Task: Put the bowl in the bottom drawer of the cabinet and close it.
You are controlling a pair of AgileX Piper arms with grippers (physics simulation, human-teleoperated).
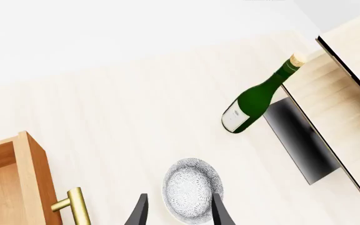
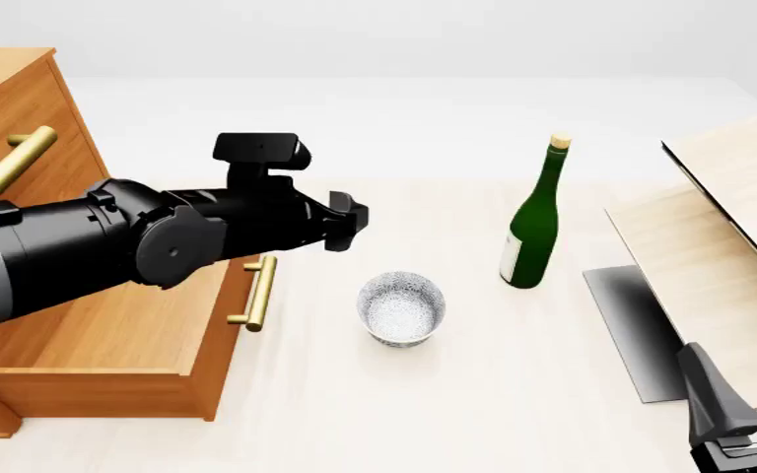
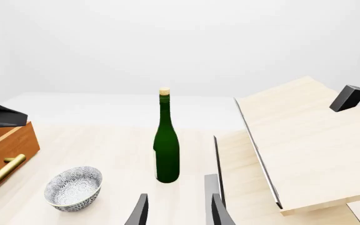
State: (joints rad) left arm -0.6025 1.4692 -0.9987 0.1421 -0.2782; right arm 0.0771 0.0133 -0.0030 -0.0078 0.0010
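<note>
The bowl [image 2: 402, 309] stands upright on the pale worktop [image 2: 484, 394], just in front of the pulled-out bottom drawer [image 2: 115, 345] of the cabinet [image 2: 11, 108], apart from the drawer's brass bar handle [image 2: 260, 292] and not inside it. The drawer is open, and its wooden interior shows beneath the left arm. The left pincer [image 1: 178, 213] hovers above the bowl; in the left wrist view its two dark fingers [image 1: 139, 213] are spread, one on each side of the bowl's rim, released and holding nothing. In the front view the left arm's black body reaches across the drawer toward the bowl, and its fingertips cannot be made out there. A green bottle [image 2: 534, 225] with a cork stopper and a white label stands upright to the right of the bowl, apart from it. Further right are pale light-wood boards [image 2: 733, 217] with dark edges, set at a slant. The right pincer [image 2: 747, 389] sits low at the near right corner, by the boards; the right wrist view shows its fingers [image 3: 217, 211] parted and empty, pointing toward the bottle.
</note>
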